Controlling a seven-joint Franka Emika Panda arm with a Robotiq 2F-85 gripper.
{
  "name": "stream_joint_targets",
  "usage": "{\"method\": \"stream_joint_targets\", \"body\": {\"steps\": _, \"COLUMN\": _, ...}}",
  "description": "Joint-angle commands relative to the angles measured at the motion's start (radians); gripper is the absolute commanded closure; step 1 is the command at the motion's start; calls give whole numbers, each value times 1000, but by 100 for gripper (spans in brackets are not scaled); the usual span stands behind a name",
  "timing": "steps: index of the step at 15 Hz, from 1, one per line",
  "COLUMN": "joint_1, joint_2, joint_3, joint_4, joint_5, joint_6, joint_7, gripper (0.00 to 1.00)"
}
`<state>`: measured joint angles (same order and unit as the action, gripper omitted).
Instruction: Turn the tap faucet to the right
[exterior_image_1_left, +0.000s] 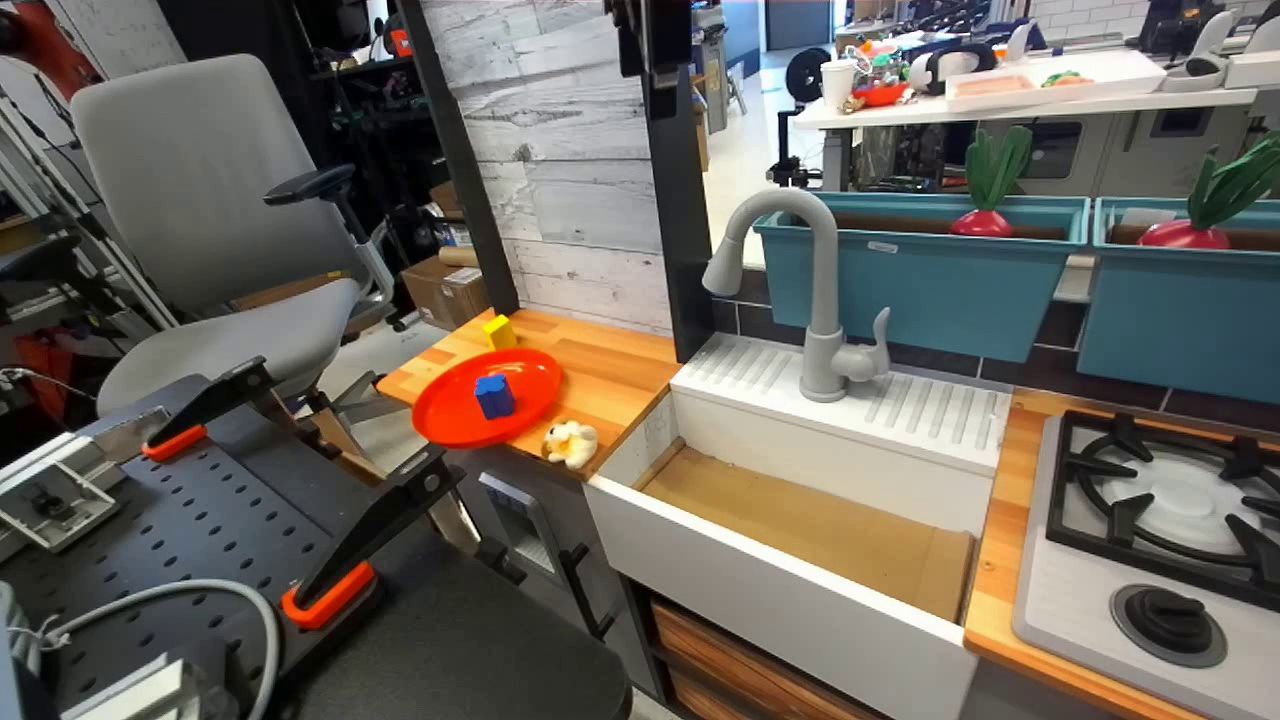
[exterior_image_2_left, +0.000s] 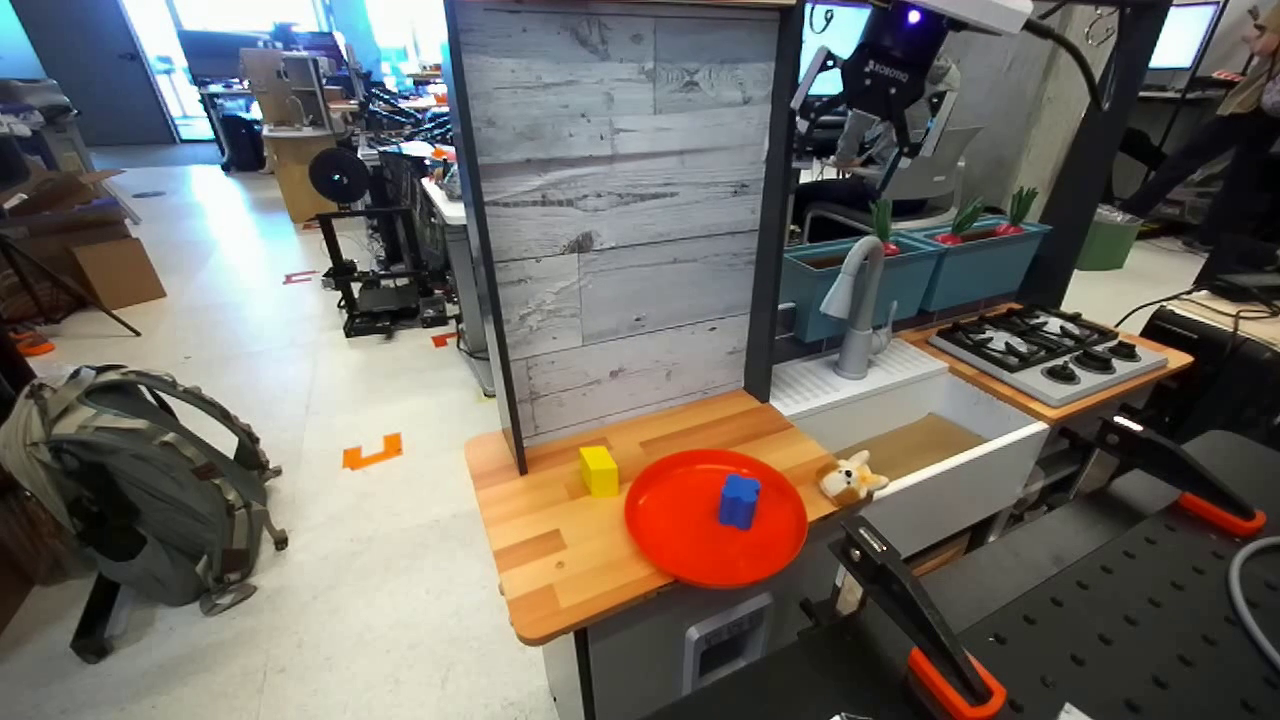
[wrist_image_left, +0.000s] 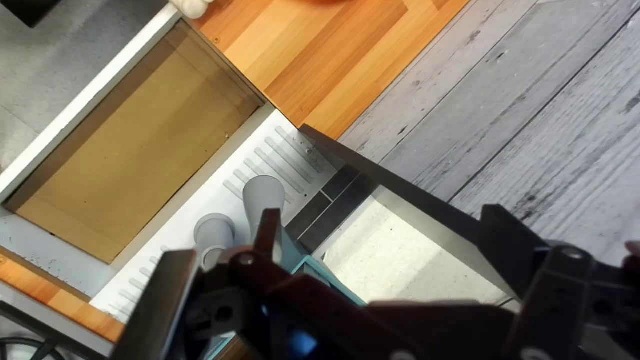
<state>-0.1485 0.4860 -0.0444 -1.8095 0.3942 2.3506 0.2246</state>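
The tall grey tap faucet (exterior_image_1_left: 824, 290) stands upright on the white ridged ledge behind the sink, and it shows in both exterior views (exterior_image_2_left: 860, 320). Its arched spout points toward the wood-panel side, over the ledge rather than the basin. Its small lever (exterior_image_1_left: 880, 345) is on the opposite side. In the wrist view the spout head (wrist_image_left: 262, 192) and base (wrist_image_left: 214, 230) show below me; a finger hides the arch. My gripper (exterior_image_2_left: 850, 140) is open and empty, above the faucet and apart from it. Its widely spread fingers show in the wrist view (wrist_image_left: 381, 220).
The white sink (exterior_image_1_left: 800, 610) holds a cardboard sheet. Teal planters (exterior_image_1_left: 920, 285) stand behind the faucet. A dark post and wood-look panel (exterior_image_2_left: 620, 240) rise beside it. A red plate (exterior_image_2_left: 670, 520), a blue block (exterior_image_2_left: 739, 500), a yellow block (exterior_image_2_left: 599, 471) and a plush toy (exterior_image_2_left: 850, 478) sit nearby.
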Motion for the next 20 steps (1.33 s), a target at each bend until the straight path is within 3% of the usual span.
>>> {"method": "stream_joint_targets", "body": {"steps": 1, "joint_1": -15, "joint_2": 43, "joint_3": -9, "joint_4": 47, "joint_5": 7, "joint_6": 11, "joint_7": -4, "gripper": 0}}
{"method": "stream_joint_targets", "body": {"steps": 10, "joint_1": -10, "joint_2": 116, "joint_3": -67, "joint_4": 68, "joint_5": -47, "joint_6": 34, "joint_7": 35, "gripper": 0}}
{"method": "stream_joint_targets", "body": {"steps": 20, "joint_1": -11, "joint_2": 129, "joint_3": -67, "joint_4": 64, "joint_5": -51, "joint_6": 19, "joint_7": 40, "gripper": 0}}
